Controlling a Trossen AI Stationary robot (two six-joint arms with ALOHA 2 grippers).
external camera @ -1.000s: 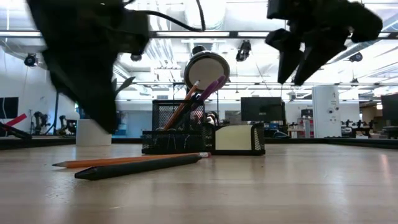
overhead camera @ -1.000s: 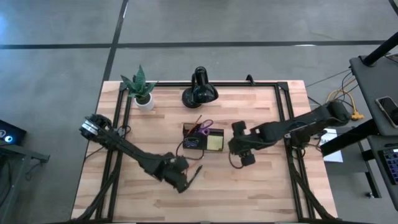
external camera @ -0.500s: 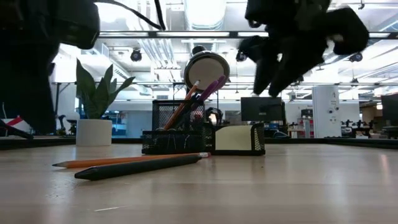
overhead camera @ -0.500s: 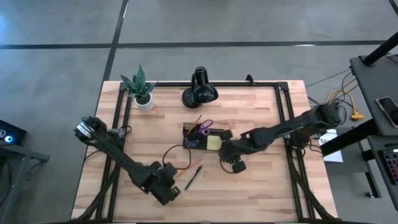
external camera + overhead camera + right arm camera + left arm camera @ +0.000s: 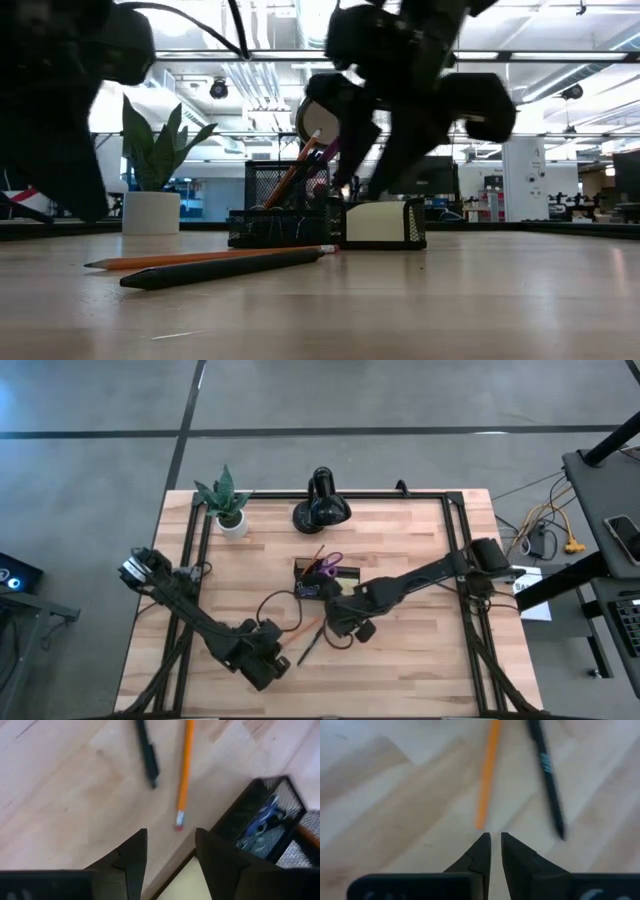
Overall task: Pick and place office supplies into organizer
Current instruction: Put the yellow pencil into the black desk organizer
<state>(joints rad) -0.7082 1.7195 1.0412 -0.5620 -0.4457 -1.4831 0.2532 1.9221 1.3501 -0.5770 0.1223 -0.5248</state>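
Two loose items: an orange pencil (image 5: 205,259) and a black pen (image 5: 225,268) lie side by side on the bare table (image 5: 420,660), nearest the low camera, apart from both grippers.
Left gripper (image 5: 495,840): at the front of the table, fingers nearly pressed together, pinching nothing, tips just short of the pencil's end.
Right gripper (image 5: 170,845): fingers spread, empty, above the pencil's eraser end beside the organizer.
Organizer (image 5: 326,581): black mesh tray at mid-table; holds purple-handled scissors (image 5: 329,563), an upright pencil and a yellow sticky-note pad (image 5: 347,588).
Behind: black lamp (image 5: 320,503); potted plant (image 5: 226,500) at the far left corner.
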